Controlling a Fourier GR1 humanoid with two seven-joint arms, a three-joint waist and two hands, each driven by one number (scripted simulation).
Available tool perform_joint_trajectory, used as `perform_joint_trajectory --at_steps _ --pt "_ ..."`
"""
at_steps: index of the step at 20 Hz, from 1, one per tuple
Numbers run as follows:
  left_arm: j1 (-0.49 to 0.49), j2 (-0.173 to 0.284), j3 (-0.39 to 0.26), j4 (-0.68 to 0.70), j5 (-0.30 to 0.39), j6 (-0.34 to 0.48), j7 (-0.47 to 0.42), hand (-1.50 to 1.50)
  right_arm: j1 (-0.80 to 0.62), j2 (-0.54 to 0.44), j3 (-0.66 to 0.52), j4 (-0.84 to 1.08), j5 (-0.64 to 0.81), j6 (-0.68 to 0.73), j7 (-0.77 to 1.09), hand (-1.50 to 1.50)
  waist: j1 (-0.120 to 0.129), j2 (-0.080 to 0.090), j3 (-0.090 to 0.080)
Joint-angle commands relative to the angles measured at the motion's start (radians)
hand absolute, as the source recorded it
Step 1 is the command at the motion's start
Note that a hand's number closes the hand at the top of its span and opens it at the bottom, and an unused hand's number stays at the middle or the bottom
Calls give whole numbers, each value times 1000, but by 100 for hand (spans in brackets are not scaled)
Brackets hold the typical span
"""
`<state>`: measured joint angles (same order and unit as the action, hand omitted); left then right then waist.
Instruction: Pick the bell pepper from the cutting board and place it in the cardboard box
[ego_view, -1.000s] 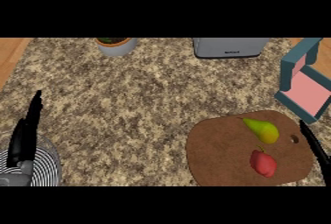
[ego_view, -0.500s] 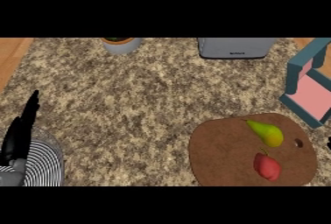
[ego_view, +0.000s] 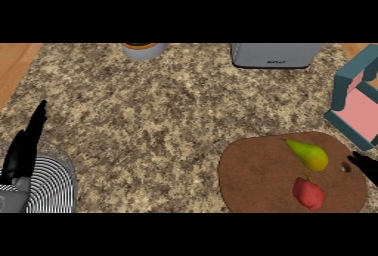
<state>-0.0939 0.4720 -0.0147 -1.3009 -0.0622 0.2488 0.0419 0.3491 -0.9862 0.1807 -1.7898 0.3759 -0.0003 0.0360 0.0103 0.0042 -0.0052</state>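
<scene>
From the head view, the speckled desk carried a round brown cutting board at the lower right. Two things lay on it: a yellow-green pear-shaped fruit toward the far side and a red bell pepper nearer the robot, the two close but apart. The pepper lay on its side, untouched, which left it free to be taken from above or from the right.

The right hand showed only as dark fingertips at the right edge, beside the board's rim and near its small hole; it held nothing, and whether its fingers were straight or curled could not be told. Its place suggested an approach toward the board, with the reach not yet made.

The left hand stood at the left edge with fingers straight and up, holding nothing, resting out of the way.

The box, teal-walled with a pink floor, sat at the right edge beyond the board, its opening tilted toward the board. A grey appliance and a small pot stood along the far edge
</scene>
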Motion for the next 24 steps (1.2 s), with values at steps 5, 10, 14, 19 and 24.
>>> perform_joint_trajectory --at_steps 5,10,14,19,24 --pt "-31 -2 27 -14 -18 -30 39 0 -232 116 153 4 71 246 307 -150 5 -2 5" --pt "17 -4 73 16 -29 -67 -31 0 -293 181 128 97 142 308 292 -150 -4 -3 5" --pt "33 -59 56 -39 -86 -41 -4 0 -267 230 116 51 202 331 294 -150 -10 -5 5" --pt "-11 -46 94 -60 -93 -68 52 0 -291 295 91 91 226 361 255 -150 -10 -5 5" --pt "13 -38 128 -79 -88 -115 60 0 -254 361 98 21 256 396 261 -150 -10 -5 5"
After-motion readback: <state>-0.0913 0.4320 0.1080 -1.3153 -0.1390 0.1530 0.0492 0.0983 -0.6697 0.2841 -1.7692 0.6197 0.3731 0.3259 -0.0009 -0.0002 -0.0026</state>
